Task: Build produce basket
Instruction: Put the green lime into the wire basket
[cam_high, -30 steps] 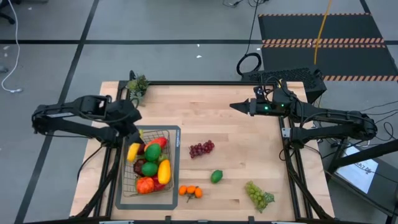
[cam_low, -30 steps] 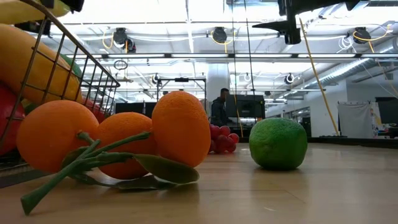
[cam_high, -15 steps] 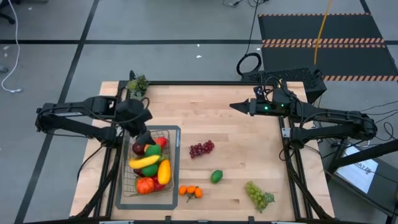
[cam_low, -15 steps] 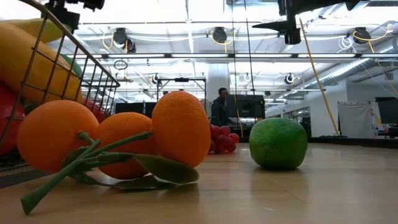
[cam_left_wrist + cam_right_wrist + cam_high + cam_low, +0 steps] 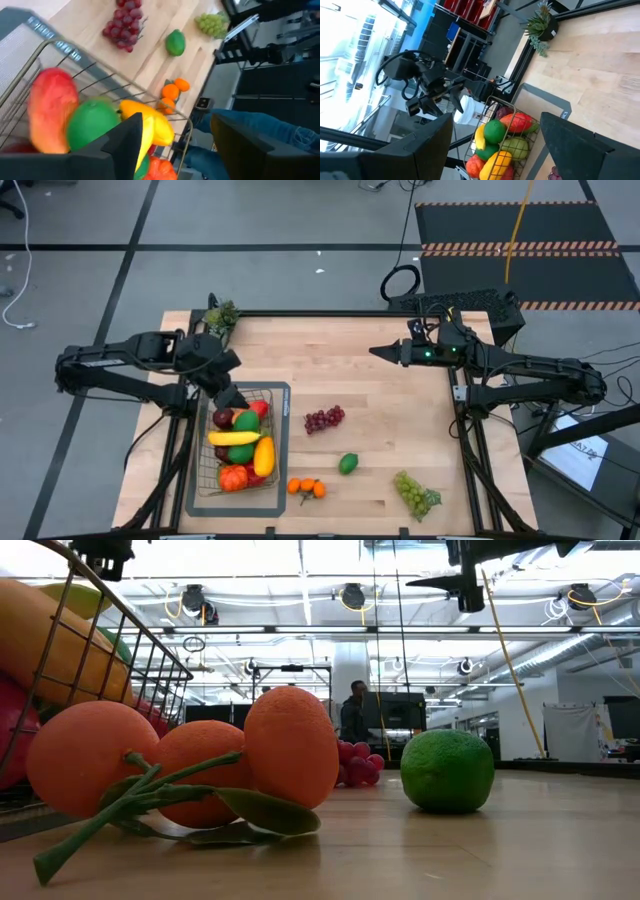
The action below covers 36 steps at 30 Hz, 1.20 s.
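The left gripper (image 5: 232,397) hangs just above the far rim of the basket (image 5: 279,442) with its fingers spread and nothing between them, the piled produce (image 5: 241,448) directly below and ahead of it, a banana (image 5: 233,438) lying across the top; a second ago the gripper sat lower over the fruit and the banana stood up at the basket's left side. Past the basket's right wall the table (image 5: 390,380) is open wood, holding only purple grapes (image 5: 324,418), a lime (image 5: 347,463), oranges (image 5: 306,487) and green grapes (image 5: 415,493). The right gripper (image 5: 380,351) waits well apart over the far right of the table, fingers spread and holding nothing, unchanged from before
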Available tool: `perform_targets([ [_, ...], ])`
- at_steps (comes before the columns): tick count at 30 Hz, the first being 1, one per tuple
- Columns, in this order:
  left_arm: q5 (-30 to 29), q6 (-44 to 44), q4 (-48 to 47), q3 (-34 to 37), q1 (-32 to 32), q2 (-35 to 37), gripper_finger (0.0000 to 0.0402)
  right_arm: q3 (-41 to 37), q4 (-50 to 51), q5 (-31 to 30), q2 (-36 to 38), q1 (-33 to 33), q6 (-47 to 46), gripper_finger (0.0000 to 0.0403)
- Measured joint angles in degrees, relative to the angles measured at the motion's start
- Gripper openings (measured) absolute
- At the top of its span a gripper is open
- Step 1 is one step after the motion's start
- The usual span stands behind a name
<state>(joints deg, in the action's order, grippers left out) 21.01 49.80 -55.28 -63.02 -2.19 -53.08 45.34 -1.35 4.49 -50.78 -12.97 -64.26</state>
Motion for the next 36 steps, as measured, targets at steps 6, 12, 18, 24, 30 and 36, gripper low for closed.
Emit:
perform_targets([
  [6, 3.81, -1.84, 10.01, 0.00, 1.93, -0.02, 0.0180, 0.00, -0.05, 0.20, 0.00, 0.00, -1.04, 0.0293],
  [12, 4.95, -2.74, 15.58, -0.04, 4.47, -0.04, 0.0117, 0.00, -0.09, 0.16, 0.00, 0.00, -0.80, 0.0293],
  [18, 3.75, -2.12, 15.34, -0.04, 8.51, -0.05, 0.0061, 0.00, -0.13, 0.11, 0.00, 0.00, 0.99, 0.0293],
  [24, -0.71, -3.79, 15.34, -0.04, 10.72, -0.06, 0.0023, 0.00, -0.52, 0.09, 0.00, 0.00, 3.55, 0.0293],
  [30, -4.88, -10.76, 15.84, -0.04, 10.94, -0.07, 0.0008, 0.00, -0.61, 0.02, -0.02, 0.00, 11.83, 0.0292],
  [36, -7.81, -12.49, 16.44, -0.04, 10.90, -0.70, 0.0025, 0.00, -0.67, -0.03, -0.02, 0.00, 22.41, 0.0274],
])
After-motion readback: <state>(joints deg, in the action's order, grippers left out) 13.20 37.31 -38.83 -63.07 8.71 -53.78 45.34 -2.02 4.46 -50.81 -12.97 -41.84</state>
